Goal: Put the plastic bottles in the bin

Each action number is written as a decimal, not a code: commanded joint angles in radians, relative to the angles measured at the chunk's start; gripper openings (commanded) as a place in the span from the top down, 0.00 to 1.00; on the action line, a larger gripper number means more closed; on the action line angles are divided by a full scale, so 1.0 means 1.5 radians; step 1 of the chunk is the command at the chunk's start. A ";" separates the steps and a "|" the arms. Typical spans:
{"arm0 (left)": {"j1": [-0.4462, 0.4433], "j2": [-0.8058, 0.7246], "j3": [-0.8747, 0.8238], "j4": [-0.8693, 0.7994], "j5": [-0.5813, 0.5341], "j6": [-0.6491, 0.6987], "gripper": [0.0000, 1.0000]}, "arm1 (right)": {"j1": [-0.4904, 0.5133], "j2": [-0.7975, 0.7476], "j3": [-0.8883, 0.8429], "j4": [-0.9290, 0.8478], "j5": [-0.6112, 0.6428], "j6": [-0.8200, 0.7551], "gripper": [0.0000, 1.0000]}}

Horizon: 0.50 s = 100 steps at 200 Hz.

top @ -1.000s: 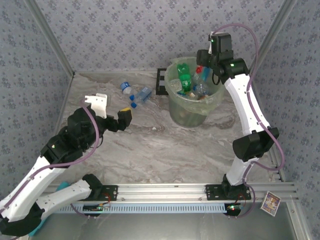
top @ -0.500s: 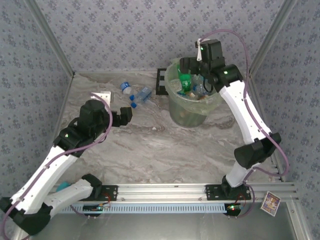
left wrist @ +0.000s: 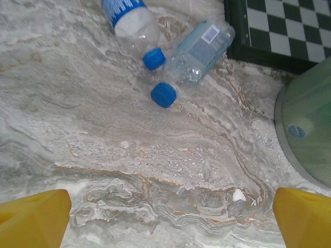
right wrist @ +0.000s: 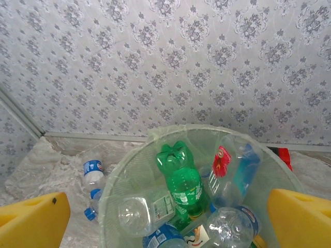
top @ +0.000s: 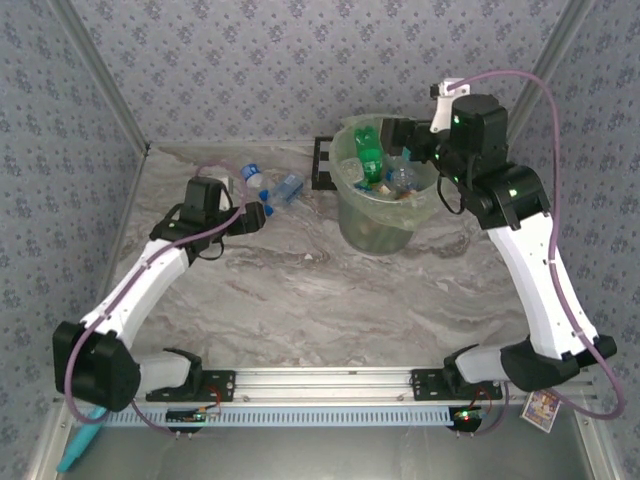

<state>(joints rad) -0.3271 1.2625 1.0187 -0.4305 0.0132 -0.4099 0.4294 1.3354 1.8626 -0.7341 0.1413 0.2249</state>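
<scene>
Two loose bottles: clear plastic, blue caps, lying on their sides at about 11 o'clock on the worktop; a blue-labelled bottle and a pale-labelled bottle, cap ends close together, contact between them not clear.
Bin: upright at 1 o'clock on the worktop, bag-lined, heaped with bottles, a green bottle near the middle of the pile.
Left claw: spread wide and empty, well above bare worktop, the two bottles ahead at 12 to 1 o'clock; probably opened this far to straddle a bottle's body.
Right claw: spread wide, nothing between the fingers, poised over the bin's mouth; a fitting place to let a bottle fall in.
Black chequered rack: just beside the bin at its 9 o'clock, close to the pale-labelled bottle's base.
Step in hand: likely a reach for the nearer, pale-labelled bottle.
Risk: round bodies apt to roll; a nudge could send one against the rack.
</scene>
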 commanded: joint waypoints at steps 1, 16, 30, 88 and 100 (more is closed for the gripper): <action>0.006 0.029 0.020 0.043 0.024 0.017 0.00 | 0.006 -0.031 -0.021 -0.024 0.004 0.016 0.00; 0.013 0.053 0.024 0.056 0.024 0.028 0.00 | 0.006 -0.048 -0.036 -0.025 0.007 0.019 0.00; 0.023 0.074 0.027 0.068 0.029 0.035 0.00 | 0.005 -0.058 -0.043 -0.029 0.004 0.024 0.00; 0.043 0.154 0.033 0.104 0.062 0.075 0.01 | 0.010 -0.078 -0.049 -0.045 0.003 0.031 0.00; 0.045 0.174 0.036 0.111 0.081 0.082 0.02 | 0.012 -0.079 -0.049 -0.045 0.001 0.034 0.00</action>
<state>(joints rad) -0.2668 1.4815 1.0367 -0.3126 0.0746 -0.3336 0.4374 1.2392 1.7958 -0.7891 0.1417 0.2516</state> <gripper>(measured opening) 0.989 0.995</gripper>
